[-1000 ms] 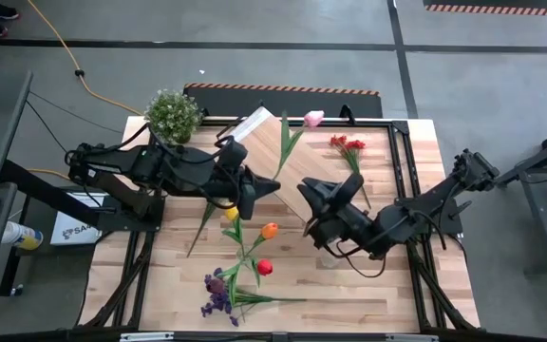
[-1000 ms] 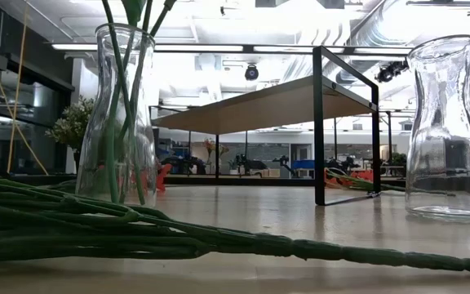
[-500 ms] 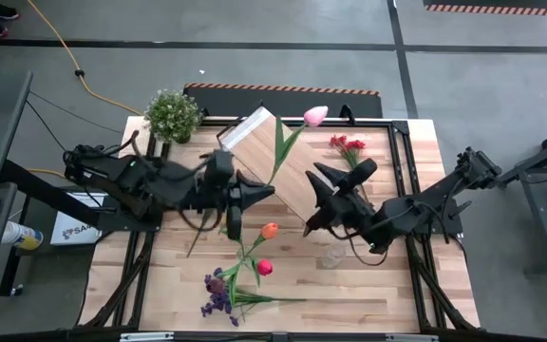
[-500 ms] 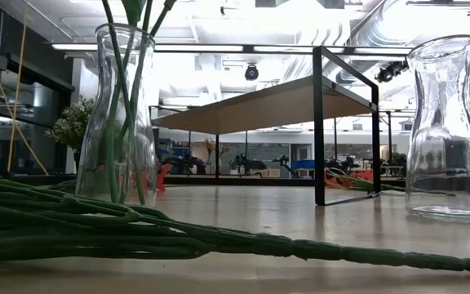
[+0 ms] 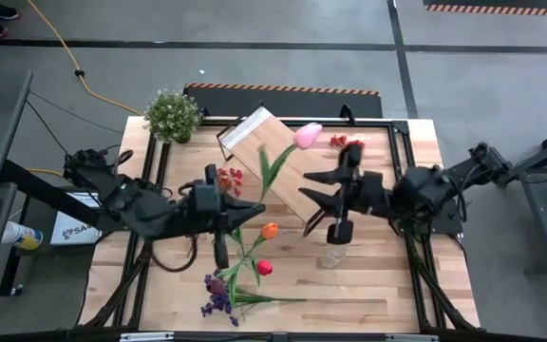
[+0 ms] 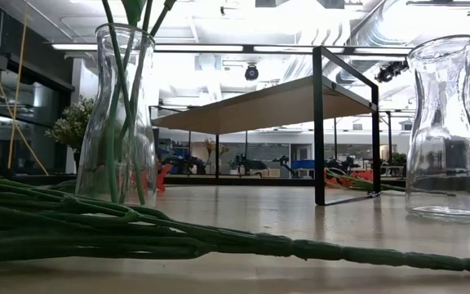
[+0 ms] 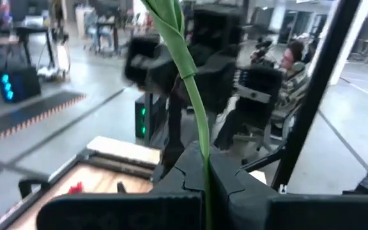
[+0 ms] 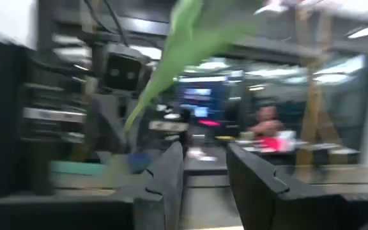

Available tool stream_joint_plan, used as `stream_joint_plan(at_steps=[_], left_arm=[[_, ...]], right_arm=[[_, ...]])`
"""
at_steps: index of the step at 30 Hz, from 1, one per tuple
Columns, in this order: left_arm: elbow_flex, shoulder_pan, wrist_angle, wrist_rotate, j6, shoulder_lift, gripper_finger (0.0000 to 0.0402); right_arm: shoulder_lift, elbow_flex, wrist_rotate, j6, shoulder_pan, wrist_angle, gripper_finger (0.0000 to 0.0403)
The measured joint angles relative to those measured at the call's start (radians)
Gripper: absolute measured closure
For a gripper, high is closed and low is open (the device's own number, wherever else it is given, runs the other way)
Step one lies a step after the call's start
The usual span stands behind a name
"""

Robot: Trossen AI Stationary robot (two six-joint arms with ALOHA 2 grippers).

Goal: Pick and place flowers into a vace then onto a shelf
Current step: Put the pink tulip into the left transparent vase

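The pink tulip hangs above the shelf near the tabletop's far edge. It looks light and whippy, so low on the stem seems the best hold. The left gripper is clamped there, arm stretched across. The right gripper hovers alongside, fingers parted and holding nothing.

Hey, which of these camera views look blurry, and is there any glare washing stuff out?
Right wrist view: heavily motion-smeared, its fingers fairly sharp but the green leaf soft. Left wrist view: stem fairly sharp, the room behind blurred. Low view: bright ceiling lights wash out the top, and the near stems are out of focus. High view: evenly lit, with slight blur on the pink tulip.
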Motion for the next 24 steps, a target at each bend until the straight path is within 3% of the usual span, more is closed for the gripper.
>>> stream_joint_plan(at_steps=[5, 10, 24], left_arm=[[-0.002, -0.019, 0.007, 0.001, 0.084, 0.018, 0.0374], [0.000, -0.026, 0.010, -0.010, 0.128, 0.033, 0.0374], [-0.001, -0.023, 0.016, -0.013, 0.137, 0.031, 0.0374]], right_arm=[[0.000, 0.000, -0.255, 0.221, -0.076, -0.013, 0.0290], [-0.001, 0.000, -0.437, 0.372, -0.136, -0.006, 0.0290], [0.042, 0.000, -0.531, 0.429, -0.155, 0.002, 0.0271]])
